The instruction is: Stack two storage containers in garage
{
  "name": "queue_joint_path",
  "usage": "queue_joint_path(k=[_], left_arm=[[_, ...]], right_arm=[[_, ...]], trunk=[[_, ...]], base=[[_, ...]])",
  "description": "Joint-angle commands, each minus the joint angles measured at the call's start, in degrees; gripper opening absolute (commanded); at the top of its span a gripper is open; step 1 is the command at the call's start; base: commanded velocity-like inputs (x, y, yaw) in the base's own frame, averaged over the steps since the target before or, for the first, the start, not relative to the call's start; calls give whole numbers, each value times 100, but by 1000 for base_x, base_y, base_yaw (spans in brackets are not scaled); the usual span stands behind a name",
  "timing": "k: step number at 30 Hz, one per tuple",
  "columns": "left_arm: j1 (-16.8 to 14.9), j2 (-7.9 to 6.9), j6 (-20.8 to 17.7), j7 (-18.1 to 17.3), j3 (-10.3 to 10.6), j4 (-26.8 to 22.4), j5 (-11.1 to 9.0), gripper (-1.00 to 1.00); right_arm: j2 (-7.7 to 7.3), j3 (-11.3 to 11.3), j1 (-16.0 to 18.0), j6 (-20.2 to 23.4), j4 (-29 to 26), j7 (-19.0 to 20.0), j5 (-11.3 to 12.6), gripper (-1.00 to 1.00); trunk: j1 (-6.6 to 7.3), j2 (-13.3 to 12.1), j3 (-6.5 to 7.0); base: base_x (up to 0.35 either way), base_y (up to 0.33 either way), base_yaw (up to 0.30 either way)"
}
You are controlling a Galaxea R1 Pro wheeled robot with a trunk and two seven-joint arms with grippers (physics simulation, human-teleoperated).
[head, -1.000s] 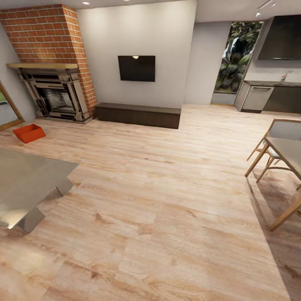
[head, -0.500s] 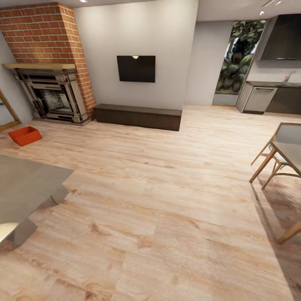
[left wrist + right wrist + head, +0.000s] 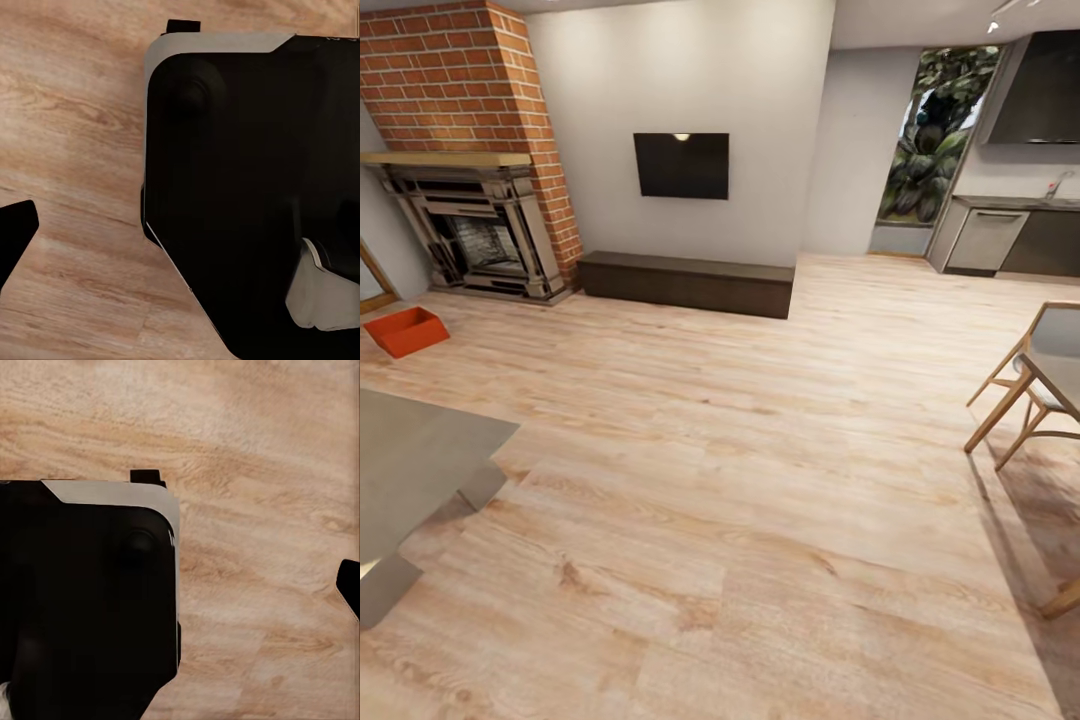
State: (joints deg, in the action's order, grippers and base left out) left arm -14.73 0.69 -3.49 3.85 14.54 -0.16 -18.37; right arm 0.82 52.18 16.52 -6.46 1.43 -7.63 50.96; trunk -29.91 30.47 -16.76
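Our grippers first: in the L wrist view we see just one dark fingertip (image 3: 16, 229) poking in at the frame edge, and in the R wrist view likewise a single dark fingertip (image 3: 349, 585) at the edge, so we can't tell how far either claw is spread; nothing shows betw. or against the tips, and we can't say if anything is held. Both wrist cams look straight down at our own black base w/ its pale grey rim (image 3: 247, 195) over the light wood plank floor (image 3: 760, 480). Moving outward to the head view: we're in the living rm. One storage container (image 3: 406, 331), orange-red, open-top, sits upright on the planks at far left, well apart from us, just in front of the brick fireplace (image 3: 470, 200) and near a wood-framed panel (image 3: 372, 285) at the left edge. Nearer us on the left is the corner of a low glass-topped table (image 3: 410, 470) on a grey leg. On the back wall hangs a dark TV (image 3: 681, 165), w/ a long dark brown bench (image 3: 688, 283) on the floor below it. Far right: a wooden chair (image 3: 1025, 385) beside a table edge, and beyond it a kitchen counter w/ dark cabinets (image 3: 1015, 235) and a window w/ foliage (image 3: 930, 140).
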Motion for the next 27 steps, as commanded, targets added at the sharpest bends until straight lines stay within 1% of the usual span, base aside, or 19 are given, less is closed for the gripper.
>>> queue_joint_path(k=[1,18,27], left_arm=[[-4,1,-20,20,49,-2,-52,100],[-4,0,-11,20,49,-2,-51,100],[-4,-9,-3,28,42,-6,-60,100]], right_arm=[[6,46,6,-22,15,-1,45,100],[7,46,4,-22,15,-1,47,100],[53,53,4,-22,15,5,64,100]], trunk=[[-5,7,-7],[-5,7,-7],[-5,7,-7]], base=[[322,-95,0],[322,-95,0],[322,-95,0]])
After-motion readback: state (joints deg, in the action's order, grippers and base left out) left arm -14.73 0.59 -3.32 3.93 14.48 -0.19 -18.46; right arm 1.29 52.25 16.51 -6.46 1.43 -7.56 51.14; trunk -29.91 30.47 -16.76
